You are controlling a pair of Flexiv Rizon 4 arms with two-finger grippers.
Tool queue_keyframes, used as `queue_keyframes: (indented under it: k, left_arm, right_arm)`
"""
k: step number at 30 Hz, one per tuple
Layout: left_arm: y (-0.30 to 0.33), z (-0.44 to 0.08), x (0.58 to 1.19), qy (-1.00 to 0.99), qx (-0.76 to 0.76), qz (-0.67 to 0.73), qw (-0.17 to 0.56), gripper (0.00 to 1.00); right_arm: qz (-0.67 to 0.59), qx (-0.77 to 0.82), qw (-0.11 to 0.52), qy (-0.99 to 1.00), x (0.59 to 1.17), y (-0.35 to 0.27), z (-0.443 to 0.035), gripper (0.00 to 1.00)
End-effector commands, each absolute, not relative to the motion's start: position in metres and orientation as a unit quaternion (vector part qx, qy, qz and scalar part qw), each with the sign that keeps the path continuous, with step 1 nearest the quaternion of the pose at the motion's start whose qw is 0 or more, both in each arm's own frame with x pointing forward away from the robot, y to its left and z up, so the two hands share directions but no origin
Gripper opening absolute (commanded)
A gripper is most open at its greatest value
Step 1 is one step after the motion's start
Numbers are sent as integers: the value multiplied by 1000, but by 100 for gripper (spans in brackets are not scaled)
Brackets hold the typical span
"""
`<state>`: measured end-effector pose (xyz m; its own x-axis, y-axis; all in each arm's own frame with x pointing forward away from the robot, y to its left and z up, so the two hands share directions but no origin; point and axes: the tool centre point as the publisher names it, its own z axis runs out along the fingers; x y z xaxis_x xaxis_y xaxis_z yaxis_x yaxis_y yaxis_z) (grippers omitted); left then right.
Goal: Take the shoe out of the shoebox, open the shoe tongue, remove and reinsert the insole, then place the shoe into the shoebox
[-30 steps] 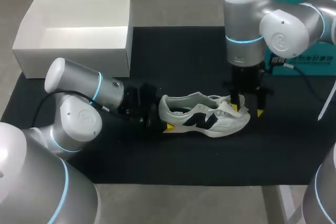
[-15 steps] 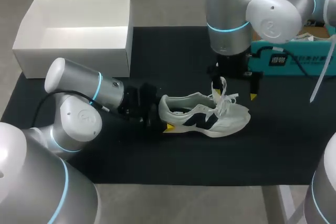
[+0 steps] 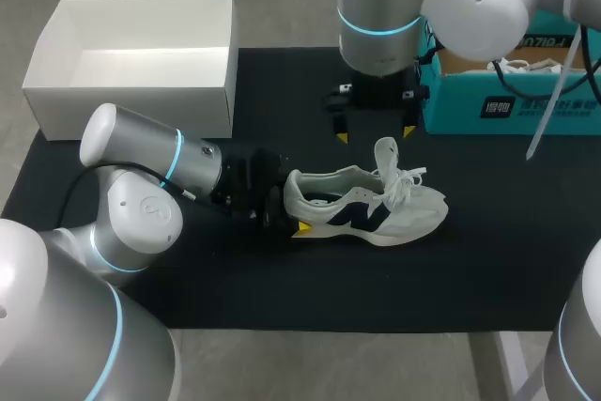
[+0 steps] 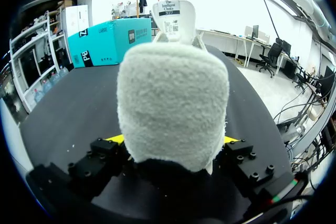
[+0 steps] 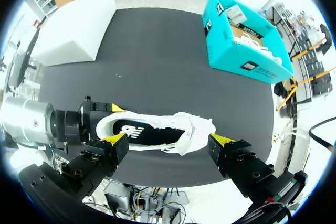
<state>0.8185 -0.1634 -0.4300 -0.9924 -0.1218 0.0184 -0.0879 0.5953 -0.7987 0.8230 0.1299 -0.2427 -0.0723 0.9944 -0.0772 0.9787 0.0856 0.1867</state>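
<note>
Left gripper (image 4: 172, 140) pinching the shoe (image 3: 366, 208) heel; right gripper (image 3: 375, 133) spread above the raised tongue (image 3: 385, 155) — tongue step looks done. Next — right dips in, pinches insole (image 5: 137, 131).

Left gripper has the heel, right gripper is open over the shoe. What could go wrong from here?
1. The laces lie loose beside the raised tongue; the right gripper, open above the shoe, may snag them when going down for the insole.
2. The left gripper clamps only the heel, so a pull on the insole might twist the shoe out of it.
</note>
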Motion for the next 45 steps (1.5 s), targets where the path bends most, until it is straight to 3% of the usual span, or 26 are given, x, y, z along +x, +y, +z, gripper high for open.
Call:
queue_keyframes:
  k: [1, 11, 17, 45]
  left_arm:
    - [-163, -430, 818, 893, -58, -446, 19, 0]
    - [-163, -430, 818, 893, -58, -446, 19, 0]
    - [-163, -430, 818, 893, -58, -446, 19, 0]
    - [-163, -430, 818, 893, -58, -446, 19, 0]
  right_arm:
    - [102, 385, 34, 916, 822, 148, -248, 100]
    - [53, 186, -5, 981, 800, 173, -254, 100]
    - [56, 194, -42, 979, 788, 167, -256, 100]
    - [66, 193, -26, 979, 791, 166, -261, 100]
